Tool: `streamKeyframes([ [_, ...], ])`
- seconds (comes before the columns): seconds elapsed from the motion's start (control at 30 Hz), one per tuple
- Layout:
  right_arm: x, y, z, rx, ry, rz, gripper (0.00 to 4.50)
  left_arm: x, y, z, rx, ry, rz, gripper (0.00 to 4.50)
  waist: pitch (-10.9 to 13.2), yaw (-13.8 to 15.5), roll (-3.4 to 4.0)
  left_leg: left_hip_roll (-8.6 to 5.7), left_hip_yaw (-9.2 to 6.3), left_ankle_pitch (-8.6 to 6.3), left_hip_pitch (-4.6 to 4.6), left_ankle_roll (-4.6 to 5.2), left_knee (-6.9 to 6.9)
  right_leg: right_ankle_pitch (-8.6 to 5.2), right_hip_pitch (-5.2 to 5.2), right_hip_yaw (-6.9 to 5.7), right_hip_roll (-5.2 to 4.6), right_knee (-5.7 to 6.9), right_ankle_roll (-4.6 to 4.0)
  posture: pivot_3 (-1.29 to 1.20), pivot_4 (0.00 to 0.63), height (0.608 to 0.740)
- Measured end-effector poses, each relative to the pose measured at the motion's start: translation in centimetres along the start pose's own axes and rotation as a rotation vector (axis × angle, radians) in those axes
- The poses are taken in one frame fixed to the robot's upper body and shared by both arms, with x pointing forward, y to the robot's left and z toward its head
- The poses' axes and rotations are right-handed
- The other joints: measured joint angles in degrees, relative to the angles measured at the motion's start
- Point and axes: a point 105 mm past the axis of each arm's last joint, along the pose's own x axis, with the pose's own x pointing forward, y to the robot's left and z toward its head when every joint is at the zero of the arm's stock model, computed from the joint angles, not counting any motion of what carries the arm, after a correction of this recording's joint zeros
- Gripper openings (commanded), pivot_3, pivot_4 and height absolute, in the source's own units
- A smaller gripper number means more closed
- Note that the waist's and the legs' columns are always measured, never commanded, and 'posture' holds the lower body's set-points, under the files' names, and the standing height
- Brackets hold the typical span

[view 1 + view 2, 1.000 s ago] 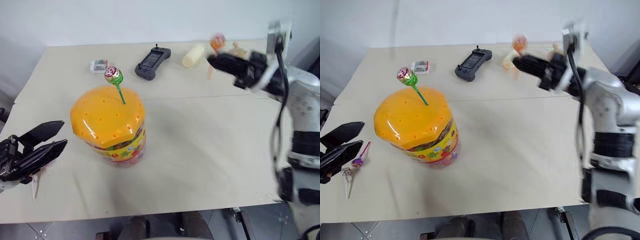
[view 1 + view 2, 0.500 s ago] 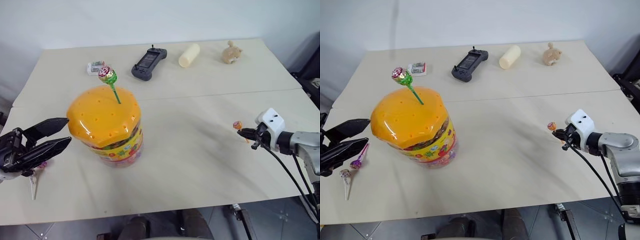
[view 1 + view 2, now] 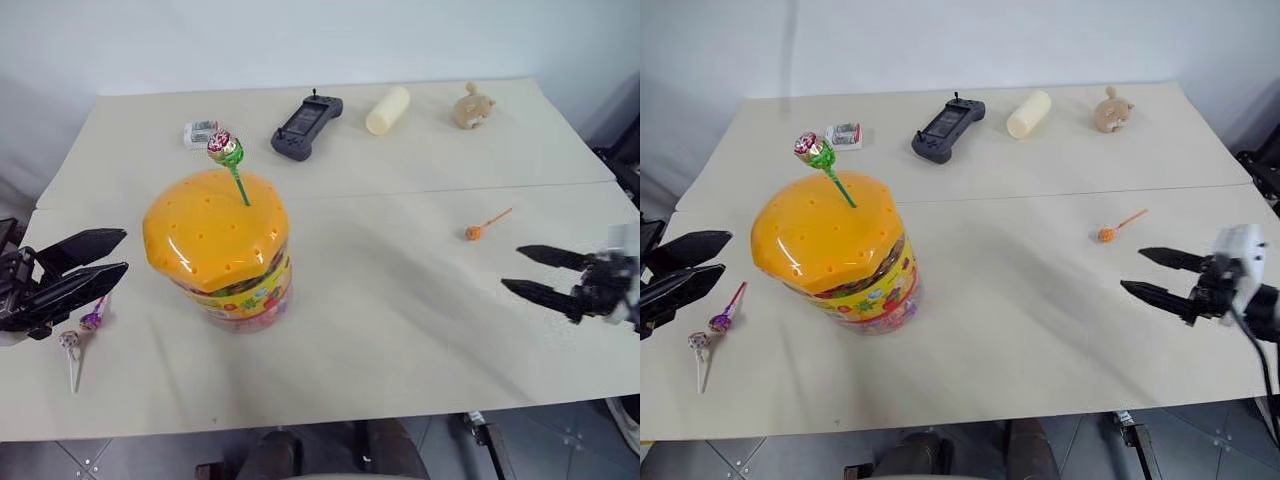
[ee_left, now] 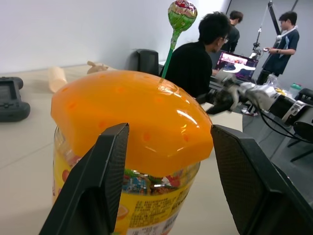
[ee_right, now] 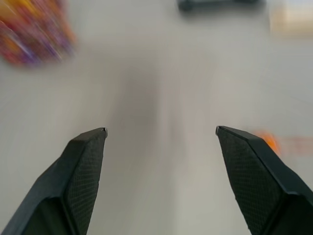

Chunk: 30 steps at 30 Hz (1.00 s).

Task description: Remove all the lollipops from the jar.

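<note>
At the far left, the left pincer (image 3: 100, 268) hangs low over the beige tabletop (image 3: 400, 330), its two black fingers apart and holding nothing. Just beside it lie two small wrapped lollipops, one on a purple stick (image 3: 726, 311) and one on a white stick (image 3: 698, 352), close together on the tabletop. Next stands the large clear plastic jar (image 3: 222, 250) with its domed orange lid dotted with holes and a yellow-red label; a green-stick lollipop (image 3: 229, 160) with a shiny wrapper stands tilted in the lid. Behind it are a small white packet (image 3: 200, 132), a dark handheld controller (image 3: 305, 125), a cream cylinder (image 3: 388, 109) and a tan toy figure (image 3: 472, 105). Further right, an orange-stick lollipop (image 3: 485, 222) lies flat on the tabletop, apart from the right pincer (image 3: 525, 270), whose fingers are spread wide and empty.
</note>
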Motion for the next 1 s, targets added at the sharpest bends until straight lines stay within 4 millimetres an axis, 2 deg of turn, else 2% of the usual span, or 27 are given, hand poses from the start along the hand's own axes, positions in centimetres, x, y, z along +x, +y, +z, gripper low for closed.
streamKeyframes([
  [0.07,2.2,1.5,3.0,-0.033,-0.125,0.098,3.77,-0.5,0.3,0.0,-0.002,-0.004,0.025,2.86,0.0,-0.4,0.0,0.1,0.01,-0.01,0.04,-0.07,0.0,0.0,0.0,-0.01,0.07,0.01,0.0,0.0,0.15,0.74],
  [0.17,7.0,4.5,7.2,-0.081,-0.301,0.297,3.77,-0.9,0.5,-0.2,0.011,-0.018,0.049,2.86,0.0,-1.0,0.02,0.15,-0.01,0.02,0.05,-0.15,-0.02,-0.01,-0.02,-0.05,0.08,0.04,-0.02,0.0,0.15,0.74],
  [0.23,9.9,6.5,8.9,-0.094,-0.355,0.421,3.77,-1.0,0.4,-0.7,0.003,-0.029,0.06,2.86,0.0,-1.1,0.04,0.15,-0.09,0.02,-0.02,-0.17,-0.03,-0.02,-0.07,-0.12,0.07,0.03,-0.04,0.0,0.15,0.74],
  [0.47,17.1,9.7,12.2,-0.059,-0.364,0.588,3.77,-1.5,-0.2,-1.4,0.011,-0.038,0.101,2.86,0.0,-1.1,-0.03,-0.03,-0.2,-0.04,-0.2,-0.04,-0.02,-0.02,-0.13,-0.26,-0.07,0.08,-0.05,0.0,0.15,0.74],
  [0.6,20.1,11.2,12.6,-0.022,-0.319,0.615,3.77,-1.7,-0.7,-1.9,0.01,-0.041,0.12,2.86,0.0,-1.3,-0.1,-0.04,-0.24,-0.08,-0.21,0.02,-0.02,-0.02,-0.12,-0.35,-0.07,0.06,-0.05,0.0,0.15,0.74],
  [0.77,23.6,13.4,13.8,0.012,-0.316,0.642,3.77,-1.0,-1.4,-1.8,0.041,-0.051,0.114,2.86,-0.1,-1.4,-0.11,-0.01,-0.22,-0.06,-0.17,-0.01,0.04,-0.02,-0.14,-0.37,-0.02,0.18,-0.05,0.0,0.15,0.74],
  [0.87,24.7,14.2,14.3,0.028,-0.324,0.655,3.2,-0.7,-1.7,-1.7,0.051,-0.058,0.111,2.86,-0.1,-1.5,-0.11,-0.02,-0.21,-0.05,-0.14,-0.03,0.08,-0.02,-0.14,-0.35,-0.03,0.32,-0.05,0.0,0.15,0.74],
  [1.0,25.2,15.0,14.4,0.029,-0.325,0.682,1.85,-0.5,-1.8,-1.3,0.053,-0.081,0.115,2.86,-0.1,-1.4,-0.11,-0.03,-0.2,-0.05,-0.12,-0.02,0.08,-0.03,-0.15,-0.35,-0.03,0.38,-0.07,0.0,0.15,0.74],
])
